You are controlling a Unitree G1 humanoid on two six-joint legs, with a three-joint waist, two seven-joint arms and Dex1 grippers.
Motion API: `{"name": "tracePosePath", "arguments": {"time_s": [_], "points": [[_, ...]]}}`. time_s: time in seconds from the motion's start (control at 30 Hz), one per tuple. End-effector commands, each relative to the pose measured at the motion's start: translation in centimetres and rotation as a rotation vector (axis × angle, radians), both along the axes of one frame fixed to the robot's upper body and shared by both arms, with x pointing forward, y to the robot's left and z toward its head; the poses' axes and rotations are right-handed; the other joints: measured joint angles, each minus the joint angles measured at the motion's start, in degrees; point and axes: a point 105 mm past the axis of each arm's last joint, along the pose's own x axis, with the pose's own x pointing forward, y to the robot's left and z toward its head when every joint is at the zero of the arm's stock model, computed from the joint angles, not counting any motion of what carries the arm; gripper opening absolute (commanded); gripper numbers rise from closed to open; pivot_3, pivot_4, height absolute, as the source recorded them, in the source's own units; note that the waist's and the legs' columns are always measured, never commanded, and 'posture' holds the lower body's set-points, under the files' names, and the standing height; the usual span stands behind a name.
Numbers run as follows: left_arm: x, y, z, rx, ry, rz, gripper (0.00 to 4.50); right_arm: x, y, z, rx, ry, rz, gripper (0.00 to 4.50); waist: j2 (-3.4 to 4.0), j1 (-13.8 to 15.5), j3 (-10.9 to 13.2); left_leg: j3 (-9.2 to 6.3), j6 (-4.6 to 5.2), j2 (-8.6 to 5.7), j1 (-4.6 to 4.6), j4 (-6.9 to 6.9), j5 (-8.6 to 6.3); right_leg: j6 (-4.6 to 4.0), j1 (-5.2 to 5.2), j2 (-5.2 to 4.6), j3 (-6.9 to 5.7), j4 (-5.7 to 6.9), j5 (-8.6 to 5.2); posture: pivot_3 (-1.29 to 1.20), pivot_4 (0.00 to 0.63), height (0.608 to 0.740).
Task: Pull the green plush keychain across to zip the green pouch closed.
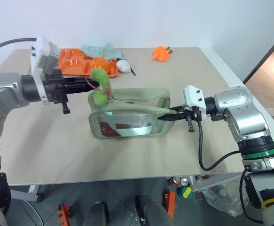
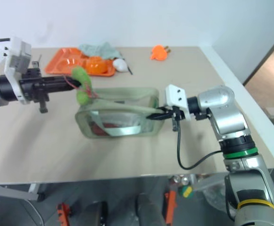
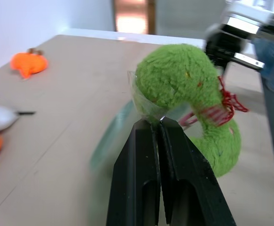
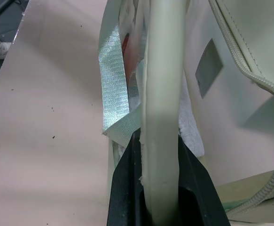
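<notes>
Though unzipped, red-filled green pouch [image 1: 127,120]

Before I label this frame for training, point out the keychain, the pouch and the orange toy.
keychain [image 1: 99,81]: left eye view, on the plush ring's upper curve.
pouch [image 1: 127,123]: left eye view, on the clear front panel.
orange toy [image 1: 160,53]: left eye view, on its body.

The left gripper [image 1: 90,85] reaches in level from the left, its black fingers pressed together on the plush keychain beside the green pouch's [image 1: 127,123] far-left corner. The right gripper [image 1: 167,116] points left, tilted slightly down, its fingers clamped at the pouch's right end.
</notes>
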Motion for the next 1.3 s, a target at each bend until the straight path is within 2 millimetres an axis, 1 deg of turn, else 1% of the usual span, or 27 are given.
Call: {"name": "tracePosePath", "arguments": {"time_s": [0.03,0.2,0.33,0.4,0.43,0.53,0.67,0.73,0.8,0.9,1.0,1.07,1.13,1.23,1.3], "points": [[-0.2,-0.8,0.7,0.003,-0.044,-0.037,0.02,-0.3,0.2,0.9,0.007,-0.036,0.012,0.00,0.00,0.0,0.0,-0.01,0.00,0.00,0.00,0.00,0.00,0.00,0.00,0.00,-0.01,0.00,0.00,0.00,0.150,0.740],[1.3,-1.0,0.3,0.002,-0.031,0.004,0.02,-0.3,0.3,0.9,0.007,-0.037,0.012,0.00,0.00,0.0,0.0,-0.02,0.00,-0.01,0.00,0.02,0.00,0.00,0.01,0.00,-0.01,0.01,0.00,0.00,0.150,0.740],[3.0,-0.4,0.4,-0.010,-0.022,0.082,0.02,-0.3,0.4,0.8,0.008,-0.036,0.011,0.00,0.00,0.0,0.0,-0.02,0.00,-0.01,-0.01,0.01,0.00,0.00,0.00,0.01,0.00,0.00,0.00,0.00,0.150,0.740],[3.6,0.1,0.8,-0.041,0.007,0.116,0.68,-0.3,0.4,0.8,0.008,-0.036,0.011,0.00,0.00,0.0,0.0,-0.04,0.00,-0.01,-0.01,0.01,0.00,0.00,0.00,0.01,-0.01,0.01,0.00,0.00,0.150,0.740],[3.7,0.1,0.9,-0.049,0.014,0.117,0.93,-0.4,0.4,0.8,0.007,-0.035,0.011,0.00,0.00,0.0,0.0,-0.04,0.00,-0.01,-0.01,0.01,0.00,0.00,0.00,0.01,-0.02,0.00,0.00,0.00,0.150,0.740],[3.2,0.1,0.7,-0.039,0.013,0.097,1.92,-0.4,0.4,0.7,0.006,-0.035,0.010,0.00,0.00,0.0,0.0,-0.02,0.00,-0.01,-0.01,0.01,0.00,0.01,0.00,0.01,0.01,0.00,0.00,0.00,0.150,0.740],[2.9,-0.1,0.5,-0.048,0.024,0.083,3.37,-0.4,0.4,0.8,0.009,-0.035,0.010,0.00,0.00,0.0,0.0,-0.05,0.00,-0.01,-0.02,0.00,0.00,0.01,0.00,0.01,-0.01,0.00,-0.01,0.00,0.150,0.740],[2.4,-0.2,0.6,-0.055,0.022,0.062,4.00,-0.4,0.4,0.9,0.010,-0.036,0.011,0.00,0.00,0.0,0.0,-0.04,0.00,-0.01,-0.02,0.00,0.00,0.01,0.00,0.01,-0.01,0.01,-0.01,0.00,0.150,0.740],[2.0,0.1,0.7,-0.058,0.011,0.055,4.00,-0.3,0.4,0.9,0.009,-0.035,0.010,0.00,0.00,0.0,0.0,-0.05,0.00,-0.01,-0.02,0.01,0.00,0.01,0.00,0.01,-0.01,0.02,-0.01,0.00,0.150,0.740],[1.3,0.9,1.5,-0.089,-0.012,0.052,4.00,-0.4,0.4,0.8,0.009,-0.032,0.011,0.00,0.00,-0.1,0.0,-0.05,0.00,0.00,-0.02,0.01,0.00,0.01,0.00,0.01,-0.01,0.02,-0.01,0.00,0.150,0.740],[0.5,2.6,3.2,-0.195,-0.008,0.066,4.00,-0.4,0.4,0.7,0.008,-0.028,0.010,0.00,0.00,-0.1,0.0,-0.08,0.00,0.00,-0.02,0.01,0.00,0.01,-0.01,0.01,-0.04,0.02,-0.01,0.00,0.150,0.740],[-0.2,3.6,3.7,-0.233,0.008,0.072,4.00,-0.5,0.4,0.7,0.009,-0.026,0.011,0.00,0.00,-0.1,0.0,-0.07,0.00,0.00,-0.02,0.01,0.00,0.01,0.00,0.01,-0.03,0.02,-0.01,0.00,0.150,0.740],[-0.7,4.0,2.8,-0.194,0.040,0.081,4.00,-0.4,0.4,0.7,0.009,-0.024,0.009,0.00,0.01,-0.1,0.0,-0.08,0.00,0.00,-0.01,0.00,0.00,0.01,0.00,0.01,-0.04,0.02,-0.01,0.00,0.150,0.740],[-1.5,3.8,-0.2,-0.050,0.103,0.083,4.00,-0.3,0.5,0.6,0.006,-0.024,0.010,0.00,0.00,-0.1,0.0,-0.08,0.00,0.00,0.00,0.00,0.00,0.00,0.01,0.00,-0.04,0.02,-0.02,0.00,0.150,0.740],[-1.8,3.8,-1.9,0.013,0.138,0.086,4.00,-0.3,0.6,0.6,0.007,-0.025,0.012,0.00,0.00,-0.1,0.0,-0.06,0.00,0.00,0.00,0.00,0.00,-0.02,0.01,-0.01,-0.03,0.02,-0.03,0.00,0.150,0.740]]}}
